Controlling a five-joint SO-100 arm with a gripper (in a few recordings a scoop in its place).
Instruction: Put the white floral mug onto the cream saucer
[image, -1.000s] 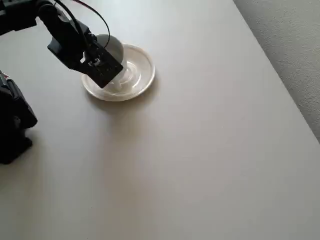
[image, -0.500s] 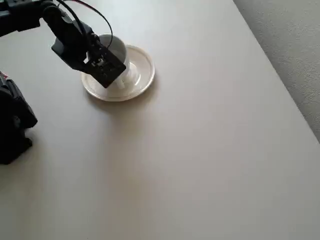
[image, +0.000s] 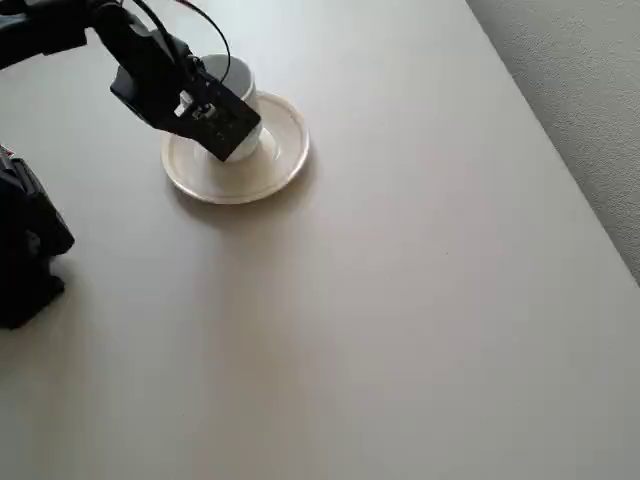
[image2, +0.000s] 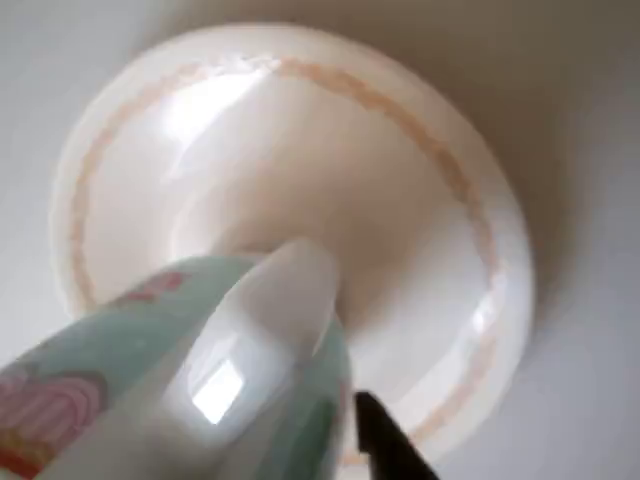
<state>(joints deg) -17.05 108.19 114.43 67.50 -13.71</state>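
Plain beige table (image: 400, 300), grey carpet at right edge. Wrist view: white floral mug (image2: 190, 390) close up, handle toward camera, over the cream saucer (image2: 400, 200). Overhead: gripper (image: 215, 115) clamped on mug (image: 228, 75), above the saucer (image: 285, 150); contact unclear.

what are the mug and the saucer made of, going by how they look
The white floral mug looks like glazed ceramic: its handle is smooth and carries a sharp window-like highlight, and the printed flowers sit under a shiny surface. The cream saucer also looks like glossy glazed ceramic, with bright reflections across its well and rim. Porcelain or stoneware cannot be told from these views.
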